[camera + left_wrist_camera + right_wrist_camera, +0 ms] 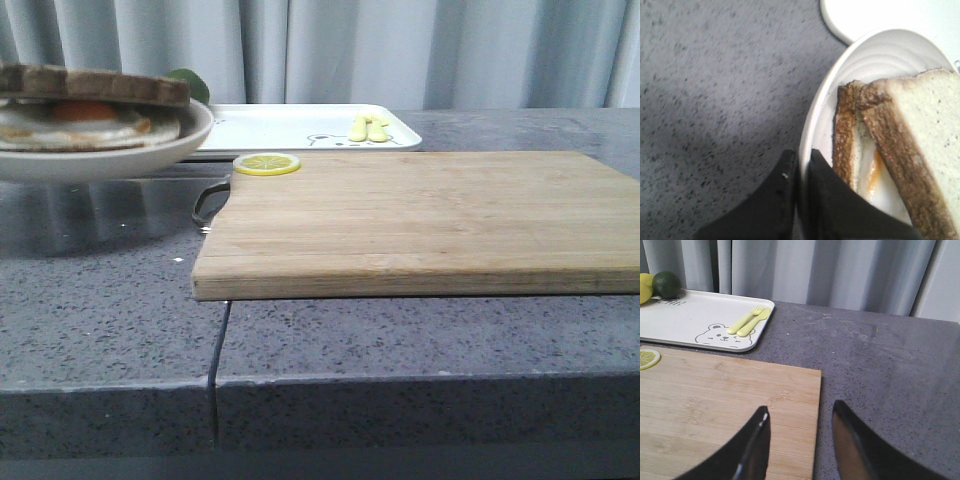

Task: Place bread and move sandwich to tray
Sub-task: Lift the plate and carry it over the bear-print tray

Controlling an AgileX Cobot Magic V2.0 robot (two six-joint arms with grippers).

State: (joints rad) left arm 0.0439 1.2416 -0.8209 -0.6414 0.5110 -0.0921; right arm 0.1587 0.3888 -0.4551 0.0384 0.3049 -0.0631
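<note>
The sandwich (92,112) hangs above the counter at the far left of the front view: a fried egg between brown-crusted slices on a round white plate (100,160). The bread (927,135), pale and speckled, lies on top of the egg. My left gripper (801,160) is shut on the plate's rim (812,130), one finger inside and one outside. The white tray (290,125) with a bear drawing (720,335) lies behind the wooden board. My right gripper (800,415) stands open and empty over the board's corner.
A wooden board (420,220) fills the middle of the grey counter (100,320). A lemon slice (266,163) lies at the board's back left corner. On the tray rest yellow cutlery (749,321), an avocado (666,284) and a lemon (645,287). Curtains hang behind.
</note>
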